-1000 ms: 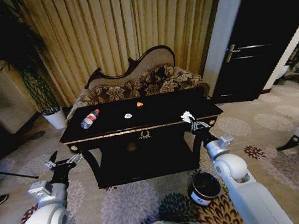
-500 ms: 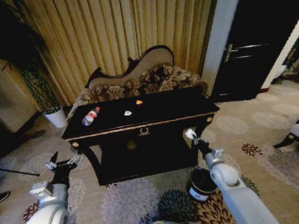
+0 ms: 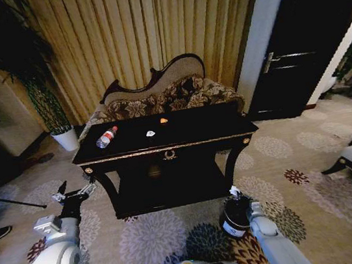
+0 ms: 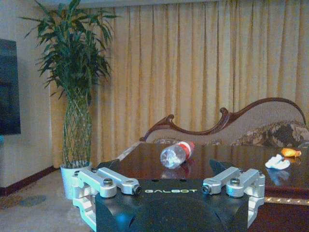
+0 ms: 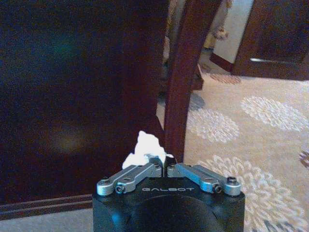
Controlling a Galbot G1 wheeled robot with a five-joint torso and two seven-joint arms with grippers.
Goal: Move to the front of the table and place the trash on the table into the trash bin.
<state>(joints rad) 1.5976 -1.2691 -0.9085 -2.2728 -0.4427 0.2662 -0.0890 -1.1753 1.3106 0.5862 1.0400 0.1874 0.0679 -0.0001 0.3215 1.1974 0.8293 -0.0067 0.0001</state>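
Trash remaining on the dark surface [image 3: 182, 131]: a clear bottle [image 3: 105, 138] with red label, a white scrap [image 3: 151, 134] and an orange piece [image 3: 163, 121], all well above and beyond the right pincer [image 3: 236, 193]. That pincer is pressed together on a crumpled white wad [image 5: 144, 150] (low, beside the surface leg) directly over the trash bin [image 3: 236, 217]. Left pincer [image 3: 73, 193] hangs spread near the surface's left end.

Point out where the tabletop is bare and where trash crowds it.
The table's right half, beyond the orange piece, is bare, as is its front strip. The bottle, white scrap and orange piece crowd the back-left.
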